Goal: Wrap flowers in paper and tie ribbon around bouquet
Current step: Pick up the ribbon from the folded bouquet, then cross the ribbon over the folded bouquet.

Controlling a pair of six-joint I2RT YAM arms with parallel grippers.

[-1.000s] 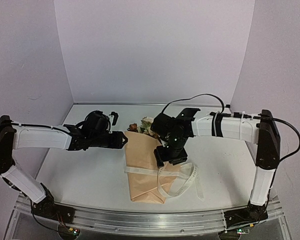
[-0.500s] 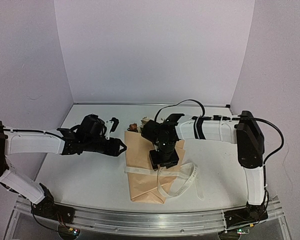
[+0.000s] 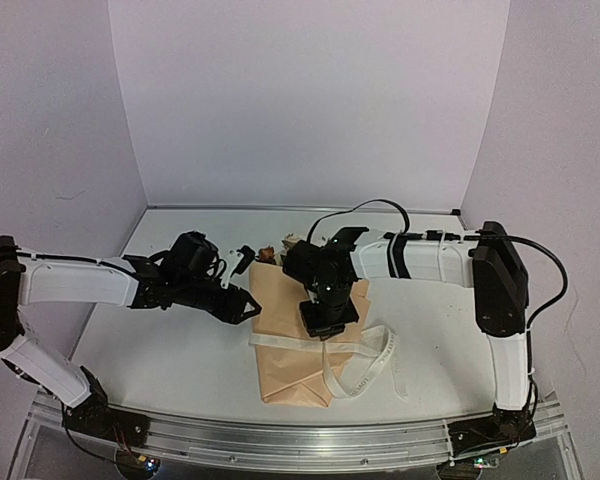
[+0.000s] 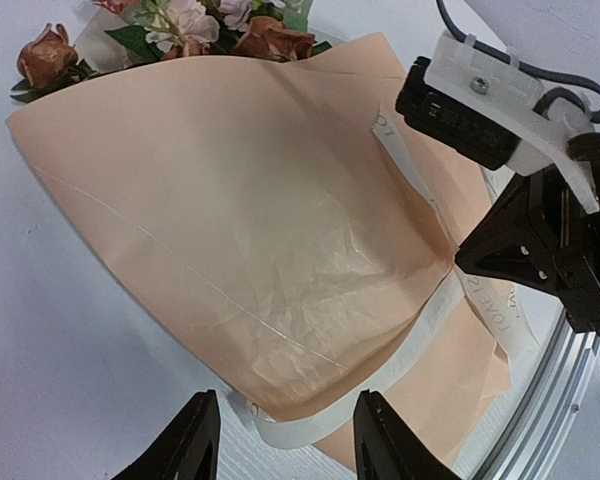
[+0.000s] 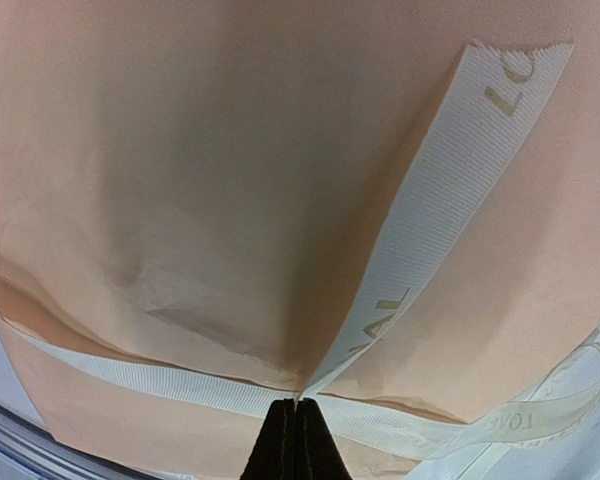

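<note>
The bouquet lies on the table as a peach-tan paper (image 3: 285,345) cone, with the flowers (image 3: 285,247) poking out at its far end. The cream ribbon (image 3: 365,368) crosses the cone and loops off to the right. My right gripper (image 3: 325,324) stands over the middle of the cone. In the right wrist view it (image 5: 298,428) is shut, pinching the ribbon (image 5: 435,230) against the paper (image 5: 180,150). My left gripper (image 3: 251,305) is at the cone's left edge. In the left wrist view it (image 4: 285,445) is open, with the ribbon's bend round the cone's edge lying between its fingertips, below the paper (image 4: 230,230) and the flowers (image 4: 210,25).
The white table (image 3: 170,345) is walled on three sides, and a metal rail (image 3: 310,445) runs along its near edge. A black cable (image 3: 365,206) arcs above the right arm. The right gripper (image 4: 535,250) shows close at the right of the left wrist view.
The right gripper has come down over the cone and shut on the ribbon. The left gripper has moved right and nearer, up to the cone's left edge.
</note>
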